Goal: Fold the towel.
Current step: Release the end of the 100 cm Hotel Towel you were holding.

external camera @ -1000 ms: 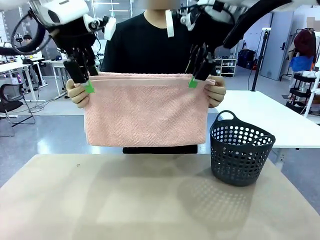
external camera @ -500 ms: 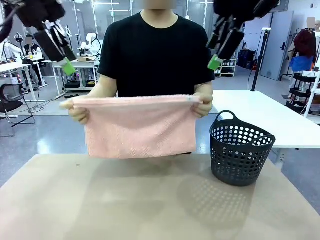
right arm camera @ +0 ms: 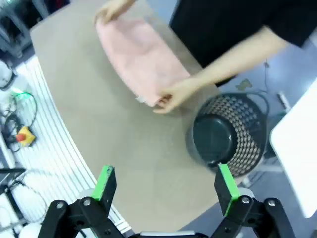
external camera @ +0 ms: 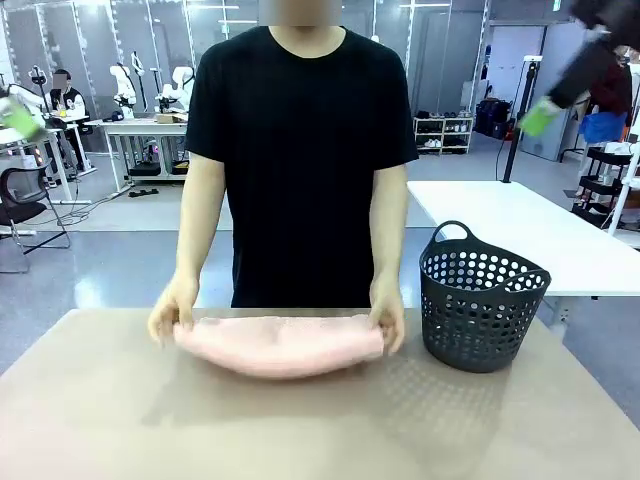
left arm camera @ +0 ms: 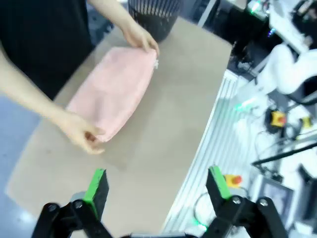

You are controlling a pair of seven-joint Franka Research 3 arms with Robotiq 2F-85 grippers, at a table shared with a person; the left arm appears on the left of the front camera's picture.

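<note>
Where the left gripper (left arm camera: 156,173) hangs high over the table (external camera: 320,440), its fingers are seen spread wide with nothing between them. Further right, the towel (external camera: 280,345) lies as a folded, bulging bundle on the table's far side, gripped at its ends by the person's one hand (external camera: 170,320) and other hand (external camera: 388,322). The basket (external camera: 483,295) stands just beside it. The right gripper (right arm camera: 164,171) is likewise spread and empty. Judging by the bulge, the fold would best be pressed flat and squared, with any descent made clear of hands and basket.
</note>
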